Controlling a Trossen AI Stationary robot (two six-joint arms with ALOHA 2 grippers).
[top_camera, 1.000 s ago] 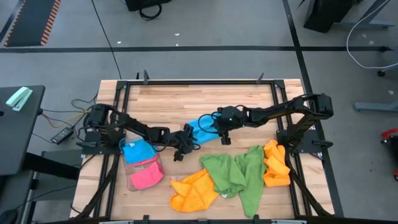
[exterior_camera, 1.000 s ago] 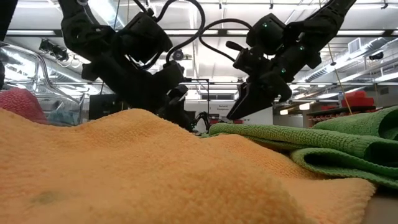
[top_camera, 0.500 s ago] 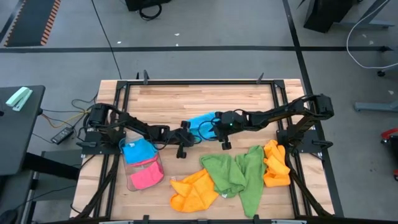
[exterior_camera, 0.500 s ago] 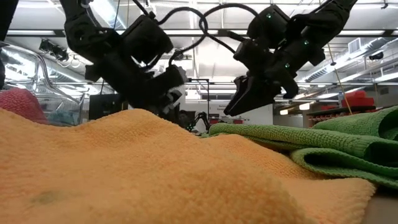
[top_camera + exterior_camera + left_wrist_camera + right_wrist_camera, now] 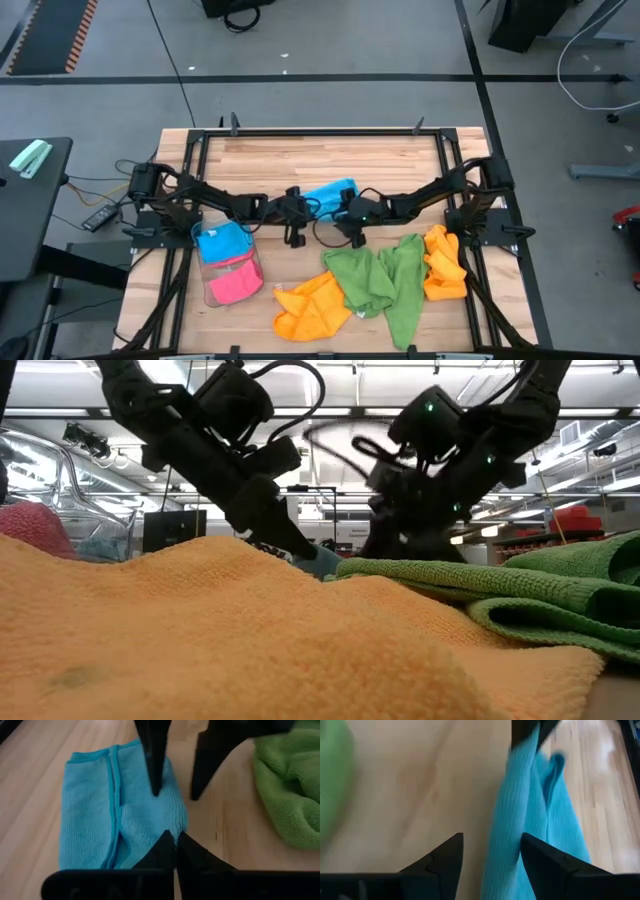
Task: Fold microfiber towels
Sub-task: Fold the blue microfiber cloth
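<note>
Working mid-table on the sky-blue towel (image 5: 330, 196), I have my left gripper (image 5: 175, 842) pressed together on its near corner — the fingers meet with a pinch of blue cloth between them. My right gripper (image 5: 491, 851) hangs low at the towel's other side with its fingers (image 5: 445, 860) spread, one on bare wood, the other over the blue edge, holding nothing. This towel already lies doubled into a narrow strip, so I judge its fold partly done. In the clear tray (image 5: 232, 285) at my left sit a blue towel (image 5: 222, 243) and a pink towel (image 5: 236, 284), apparently finished. Left to do — the green towels (image 5: 382, 282) and the orange towels (image 5: 312, 306), crumpled in a heap toward the table's front and right.
</note>
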